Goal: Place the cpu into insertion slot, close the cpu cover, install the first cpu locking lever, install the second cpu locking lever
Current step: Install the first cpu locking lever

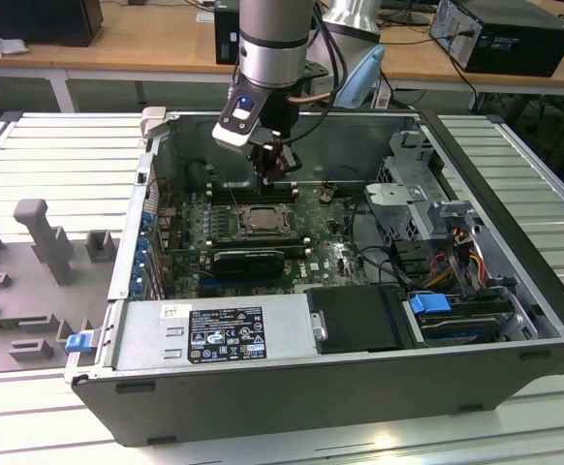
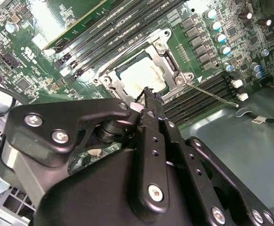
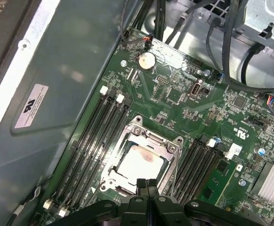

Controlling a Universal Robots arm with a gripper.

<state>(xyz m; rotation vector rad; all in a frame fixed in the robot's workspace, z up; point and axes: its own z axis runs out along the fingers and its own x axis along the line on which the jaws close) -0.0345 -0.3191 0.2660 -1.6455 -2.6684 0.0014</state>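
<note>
"What is closest?"
"My end effector, in the second wrist view. Its fingers are shut together beside the cpu."
"First wrist view?"
"The cpu lies in the insertion slot, cpu cover down over it."
"Exterior view?"
"I hang above the computer case."

One cpu; one cpu cover; one coin battery

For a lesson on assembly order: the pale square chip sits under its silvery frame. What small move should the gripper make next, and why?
Probably ease the shut gripper towards the thin wire locking lever and press it down. The pale square cpu already lies under the silvery cpu cover, while that lever juts out, apparently unlatched.
</note>
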